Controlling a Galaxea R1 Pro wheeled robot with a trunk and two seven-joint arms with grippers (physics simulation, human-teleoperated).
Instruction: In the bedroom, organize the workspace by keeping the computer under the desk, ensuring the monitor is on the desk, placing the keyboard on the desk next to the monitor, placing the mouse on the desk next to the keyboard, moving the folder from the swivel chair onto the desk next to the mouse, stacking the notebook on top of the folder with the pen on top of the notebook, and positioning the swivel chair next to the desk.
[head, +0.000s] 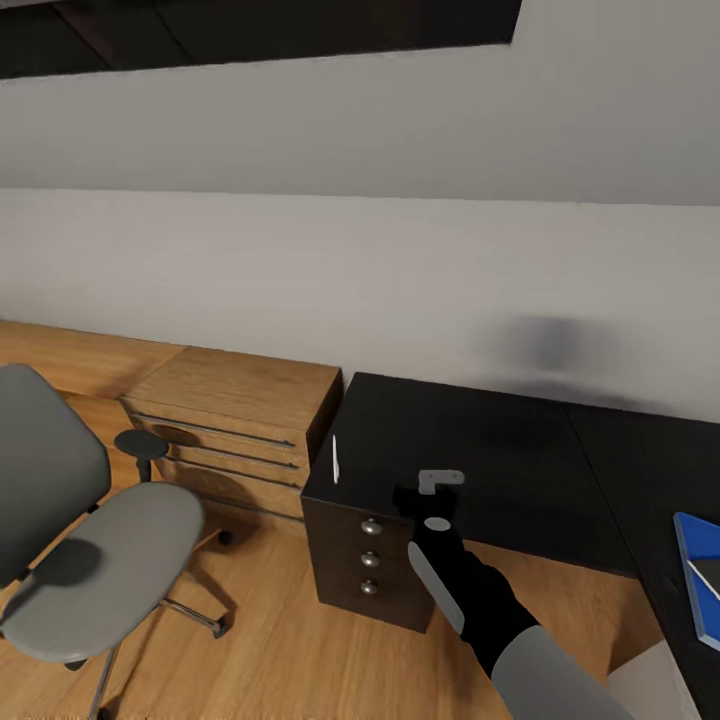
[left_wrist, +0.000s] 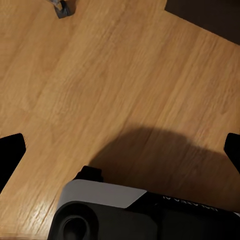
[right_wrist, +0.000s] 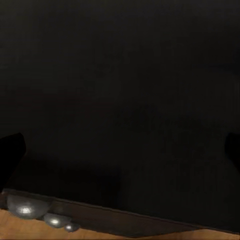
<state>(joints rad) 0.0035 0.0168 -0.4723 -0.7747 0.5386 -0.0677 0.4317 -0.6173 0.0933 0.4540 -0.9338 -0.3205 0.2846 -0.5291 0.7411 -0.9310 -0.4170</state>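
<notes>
The pen (head: 335, 459), a thin white stick, lies near the desk's (head: 500, 450) left edge above the knobbed drawers, with the chair (head: 95, 560) standing empty off to the left beside the wooden dresser (head: 240, 420). The right gripper (head: 437, 492) hovers over the desk just right of the pen, fingers spread wide and holding nothing, probably lining up to pick it; the left gripper (left_wrist: 120, 150) hangs released over bare floor. Further right, the folder (head: 698, 575) with the grey notebook (head: 708, 580) on it awaits the pen; no writing is legible anywhere.
</notes>
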